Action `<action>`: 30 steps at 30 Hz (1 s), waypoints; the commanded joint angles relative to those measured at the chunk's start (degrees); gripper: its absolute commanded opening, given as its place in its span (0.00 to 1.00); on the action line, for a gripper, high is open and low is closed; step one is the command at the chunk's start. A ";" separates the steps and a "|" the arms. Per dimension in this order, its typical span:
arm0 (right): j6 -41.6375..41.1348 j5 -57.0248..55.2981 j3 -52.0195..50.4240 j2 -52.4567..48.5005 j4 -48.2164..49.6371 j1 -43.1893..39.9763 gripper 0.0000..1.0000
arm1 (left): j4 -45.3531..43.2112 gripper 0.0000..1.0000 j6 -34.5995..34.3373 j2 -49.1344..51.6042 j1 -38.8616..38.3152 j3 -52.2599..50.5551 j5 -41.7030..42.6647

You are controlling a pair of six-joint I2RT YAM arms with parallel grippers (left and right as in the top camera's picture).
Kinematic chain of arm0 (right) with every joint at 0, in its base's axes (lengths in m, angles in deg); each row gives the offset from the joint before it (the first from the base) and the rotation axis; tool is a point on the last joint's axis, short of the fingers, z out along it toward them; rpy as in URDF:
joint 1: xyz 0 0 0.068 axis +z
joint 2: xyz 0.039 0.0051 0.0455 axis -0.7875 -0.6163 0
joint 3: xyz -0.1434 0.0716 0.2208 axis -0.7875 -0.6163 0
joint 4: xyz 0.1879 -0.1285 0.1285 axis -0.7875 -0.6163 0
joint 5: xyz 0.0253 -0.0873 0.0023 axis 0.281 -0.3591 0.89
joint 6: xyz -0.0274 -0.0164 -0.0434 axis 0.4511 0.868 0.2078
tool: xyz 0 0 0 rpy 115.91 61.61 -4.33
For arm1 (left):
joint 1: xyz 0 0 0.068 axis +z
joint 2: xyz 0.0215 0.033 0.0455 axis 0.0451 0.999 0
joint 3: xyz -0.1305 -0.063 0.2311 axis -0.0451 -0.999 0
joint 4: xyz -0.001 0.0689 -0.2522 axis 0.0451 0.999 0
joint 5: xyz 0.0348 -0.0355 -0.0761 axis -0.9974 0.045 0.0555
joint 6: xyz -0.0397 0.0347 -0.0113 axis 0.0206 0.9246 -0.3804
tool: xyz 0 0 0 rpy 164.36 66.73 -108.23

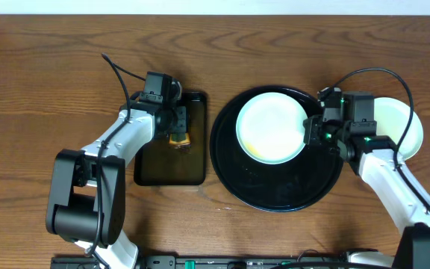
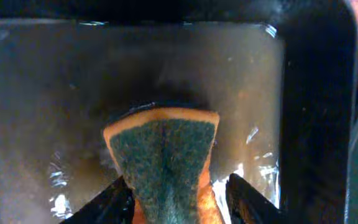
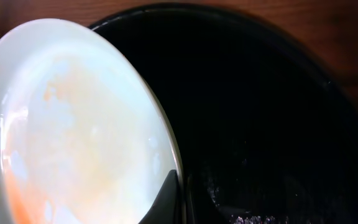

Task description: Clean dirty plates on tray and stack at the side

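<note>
A pale mint plate with faint orange smears is tilted above the round black tray. My right gripper is shut on the plate's right rim. In the right wrist view the plate fills the left and my fingers pinch its edge over the tray. My left gripper is partly open around an orange sponge with a green scouring face, over the rectangular black tray. Another plate lies on the wood tabletop at the right, partly hidden by my right arm.
The rectangular tray holds brownish murky water under the sponge. Cables run over both arms. The table's back edge is at the top of the overhead view.
</note>
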 commanded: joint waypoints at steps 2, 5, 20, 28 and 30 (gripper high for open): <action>1.18 -0.61 0.44 0.39 -1.95 -0.31 0.01 | 2.82 0.49 0.52 0.22 0.24 -0.28 -0.83; 1.16 -2.91 0.44 0.39 -3.80 -0.31 0.01 | 4.81 0.49 -2.23 0.22 0.24 -0.61 -0.81; 10.75 -11.61 0.61 2.10 -1.16 1.25 0.01 | 1.49 0.07 -3.26 0.20 0.24 -4.15 0.61; 18.45 -24.81 0.66 7.72 2.25 7.10 0.01 | 1.46 0.12 2.01 -3.23 0.24 -2.49 3.43; 20.37 -28.55 0.66 8.83 2.71 8.66 0.01 | 1.49 0.30 1.95 -3.54 0.24 -2.49 1.38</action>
